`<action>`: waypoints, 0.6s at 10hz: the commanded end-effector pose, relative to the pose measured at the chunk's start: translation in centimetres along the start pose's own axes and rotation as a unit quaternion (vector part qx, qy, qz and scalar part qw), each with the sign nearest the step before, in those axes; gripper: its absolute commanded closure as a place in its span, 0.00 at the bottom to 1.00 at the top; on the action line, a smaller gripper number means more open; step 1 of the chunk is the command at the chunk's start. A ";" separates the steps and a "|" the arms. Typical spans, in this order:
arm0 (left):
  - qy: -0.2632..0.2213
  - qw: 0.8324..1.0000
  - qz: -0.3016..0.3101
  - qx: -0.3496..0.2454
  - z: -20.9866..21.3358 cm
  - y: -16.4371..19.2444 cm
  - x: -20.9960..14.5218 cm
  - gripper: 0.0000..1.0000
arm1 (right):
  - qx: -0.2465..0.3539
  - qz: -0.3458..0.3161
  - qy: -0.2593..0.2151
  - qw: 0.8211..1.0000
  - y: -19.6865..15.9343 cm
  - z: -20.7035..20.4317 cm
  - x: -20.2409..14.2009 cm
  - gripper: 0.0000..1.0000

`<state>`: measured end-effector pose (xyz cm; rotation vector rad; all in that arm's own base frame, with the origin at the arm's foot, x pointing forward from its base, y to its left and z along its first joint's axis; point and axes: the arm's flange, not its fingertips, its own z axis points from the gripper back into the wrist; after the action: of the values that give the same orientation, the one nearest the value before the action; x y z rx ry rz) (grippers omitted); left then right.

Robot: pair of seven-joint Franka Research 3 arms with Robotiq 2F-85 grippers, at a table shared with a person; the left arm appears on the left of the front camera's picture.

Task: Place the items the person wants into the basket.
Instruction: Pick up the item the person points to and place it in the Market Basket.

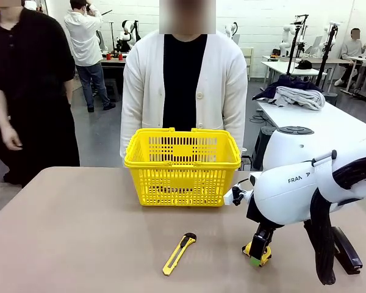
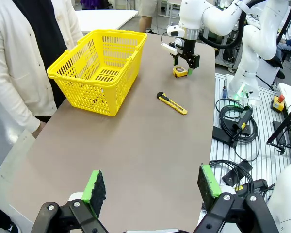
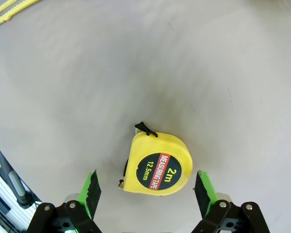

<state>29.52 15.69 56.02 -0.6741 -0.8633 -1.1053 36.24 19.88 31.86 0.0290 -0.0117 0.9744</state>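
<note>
While flat on table, tape measure [image 3: 158, 165] sits between open right gripper [image 3: 148, 191] fingers.

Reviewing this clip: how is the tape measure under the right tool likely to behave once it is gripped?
The tape measure looks like a rigid plastic case, so it should not flex. It lies flat on its broad side, so rolling or tipping seems unlikely. Its rounded, smooth yellow shell may slip or twist between the right tool's open green pads if caught off-centre.
</note>
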 end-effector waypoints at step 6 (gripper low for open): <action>-0.011 1.000 -0.011 0.000 0.1 0.1 0.0 0.01 | -0.016 0.009 0.000 1.000 0.4 -1.6 -1.8 0.54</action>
<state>29.52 15.69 56.03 -0.6743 -0.8635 -1.1053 36.43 19.76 31.31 0.0215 -0.0083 0.9813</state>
